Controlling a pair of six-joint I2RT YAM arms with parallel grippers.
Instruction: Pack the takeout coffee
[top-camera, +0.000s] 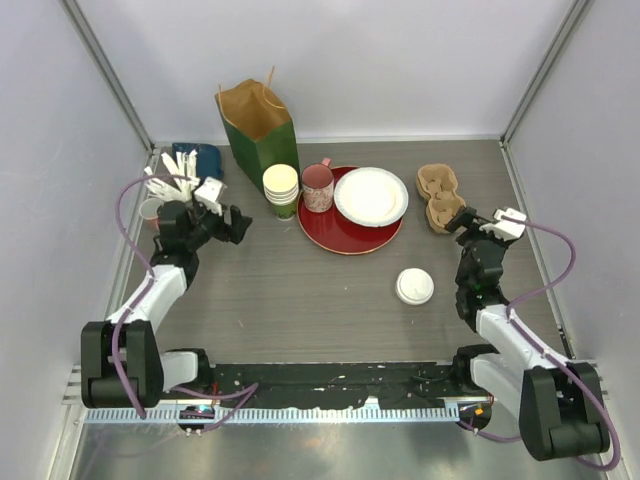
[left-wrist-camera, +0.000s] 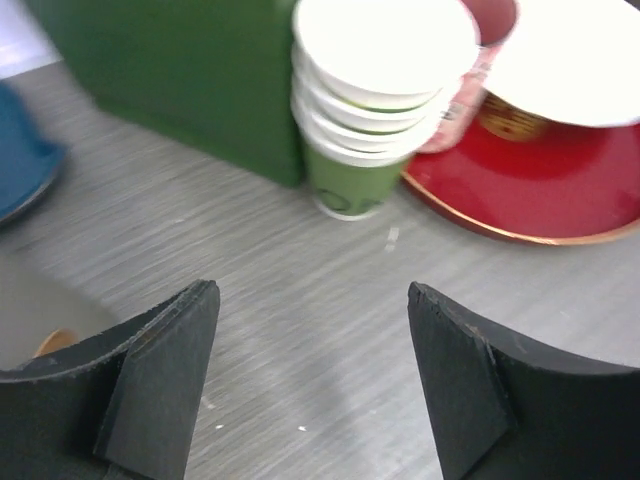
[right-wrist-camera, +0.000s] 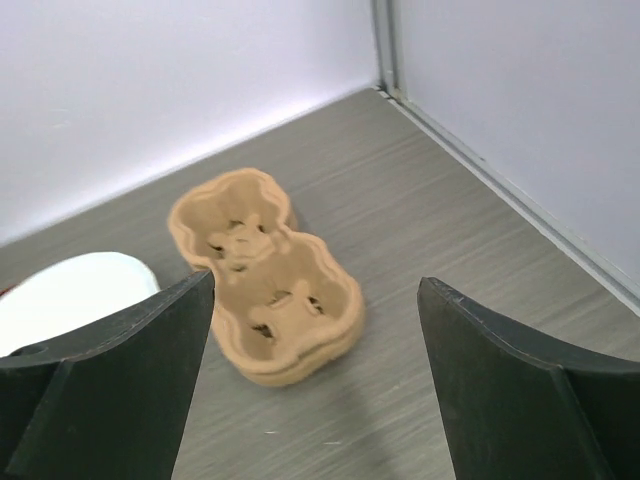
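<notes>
1. Top external view: white lids (top-camera: 414, 286) lie on the counter (top-camera: 300, 300), nearest the arms.
2. Left pincer (top-camera: 235, 222), jaws apart, faces the nested green cups (top-camera: 281, 188), likely to grasp one.
3. Right pincer (top-camera: 462, 218), likewise apart, faces the pulp carrier (top-camera: 438, 197) beyond.

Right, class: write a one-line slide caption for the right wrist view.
Open right end effector poised over a cardboard cup carrier.
</notes>
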